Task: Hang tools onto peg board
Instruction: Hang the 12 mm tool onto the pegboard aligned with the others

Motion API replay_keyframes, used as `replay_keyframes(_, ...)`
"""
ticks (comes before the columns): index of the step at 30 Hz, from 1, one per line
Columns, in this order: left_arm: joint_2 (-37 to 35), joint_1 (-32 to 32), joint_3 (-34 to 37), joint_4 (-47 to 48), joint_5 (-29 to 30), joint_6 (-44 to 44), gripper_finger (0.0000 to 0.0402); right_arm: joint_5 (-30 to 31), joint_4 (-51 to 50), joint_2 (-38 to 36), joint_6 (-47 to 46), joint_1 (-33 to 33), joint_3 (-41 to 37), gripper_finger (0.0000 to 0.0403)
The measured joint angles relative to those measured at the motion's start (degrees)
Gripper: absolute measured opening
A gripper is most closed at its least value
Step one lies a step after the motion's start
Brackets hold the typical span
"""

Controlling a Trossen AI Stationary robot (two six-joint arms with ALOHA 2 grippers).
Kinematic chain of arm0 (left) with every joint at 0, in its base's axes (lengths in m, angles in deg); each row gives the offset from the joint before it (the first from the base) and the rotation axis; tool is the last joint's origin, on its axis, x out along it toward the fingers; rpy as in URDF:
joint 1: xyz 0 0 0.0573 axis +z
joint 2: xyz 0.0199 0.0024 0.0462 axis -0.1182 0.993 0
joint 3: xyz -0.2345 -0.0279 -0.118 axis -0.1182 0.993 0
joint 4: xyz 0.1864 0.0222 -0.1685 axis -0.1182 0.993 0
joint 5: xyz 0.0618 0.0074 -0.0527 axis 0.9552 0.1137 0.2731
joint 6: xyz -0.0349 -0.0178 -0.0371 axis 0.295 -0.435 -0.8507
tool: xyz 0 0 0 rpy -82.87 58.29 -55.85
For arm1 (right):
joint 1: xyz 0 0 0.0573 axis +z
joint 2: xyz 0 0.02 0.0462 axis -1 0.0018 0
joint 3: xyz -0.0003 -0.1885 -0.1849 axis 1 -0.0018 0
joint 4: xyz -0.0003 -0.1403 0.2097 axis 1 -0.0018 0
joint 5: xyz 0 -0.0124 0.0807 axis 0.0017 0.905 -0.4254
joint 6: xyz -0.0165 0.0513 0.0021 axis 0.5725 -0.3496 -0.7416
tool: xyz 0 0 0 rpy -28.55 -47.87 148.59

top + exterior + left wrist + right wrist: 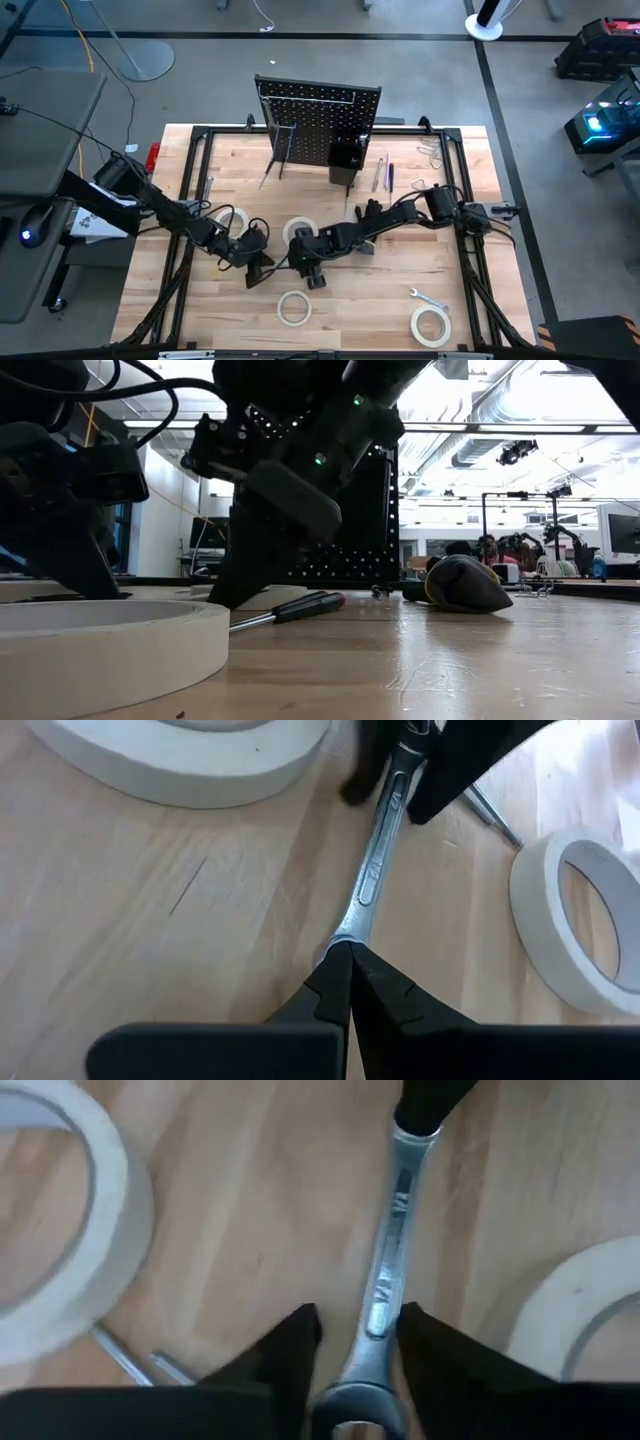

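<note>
Wrench (375, 855) lies on the bench (380, 290) at frame centre, left fingers (335, 985) clenched on one end, right fingers (290, 1345) straddling the other, seemingly mid-handover; next, right must clamp.

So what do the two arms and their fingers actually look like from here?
Both arms are dark with black cables looped along the links. The left arm has a dark section near its base. The left gripper has matte black tapering fingers; the right gripper has similar black fingers. Green indicator lights show in the low view.
</note>
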Motion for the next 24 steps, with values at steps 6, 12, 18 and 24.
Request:
replay_keyframes(6,-0.8,0.8,0.1,-4.0,-1.3,-0.1,0.0000,0.5,-3.2,0.1,-11.6,0.2,0.3,0.0025)
replay_keyframes(12,-11.1,3.0,-0.2,-7.3,-13.9,-0.5,0.0000,-0.2,-11.1,-6.7,-17.1,-0.3,-0.8,0.0006)
replay_keyframes(18,-29.8,4.8,-2.6,-4.5,-17.5,-0.4,0.0000,0.1,-20.4,-18.1,-16.8,-1.1,-0.7,0.0000)
replay_keyframes(24,-45.4,8.0,-9.0,2.4,-3.2,7.2,0.0000,7.7,-20.4,-30.8,-21.2,-1.6,-0.6,0.0000)
